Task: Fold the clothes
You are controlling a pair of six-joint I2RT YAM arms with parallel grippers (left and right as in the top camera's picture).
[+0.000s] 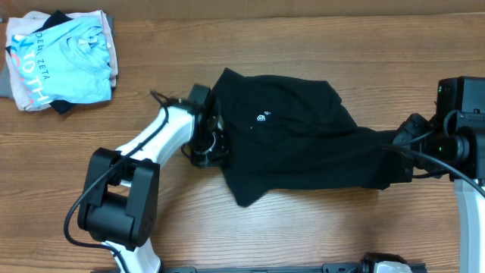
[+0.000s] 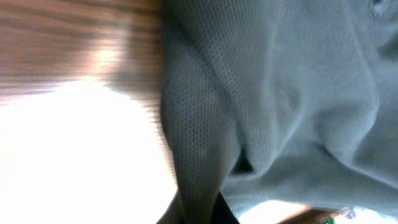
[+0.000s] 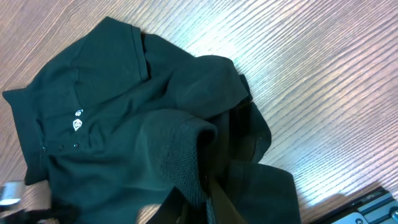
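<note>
Nearest the wrist cameras, both pincers were at the cloth. The left pincer stood at the left edge of the shirt. In its own blurred view a fold of fabric narrowed down into the jaws, so it was judged clenched on that edge. The right pincer stood at the shirt's right end. Its view showed bunched cloth drawn up between the fingers, so it too was clenched on the shirt.

The shirt lay on the bench, centre to right, strung between the two pincers. It was rumpled and not squared, with the white logo facing up and one corner trailing toward the near edge.

Step in hand, as judged: spreading and flattening the shirt before any fold. No crease line had been made.

Next move, as judged: both arms would need to pull apart evenly to take out the slack, then lay the cloth flat. An uneven pull could drag the shirt sideways or slip one edge free.

Count: two arms, two pincers, one black shirt, one logo. At the far left corner sat one pile of folded clothes, well apart, with one blue shirt uppermost. The layers beneath it could not be counted.
</note>
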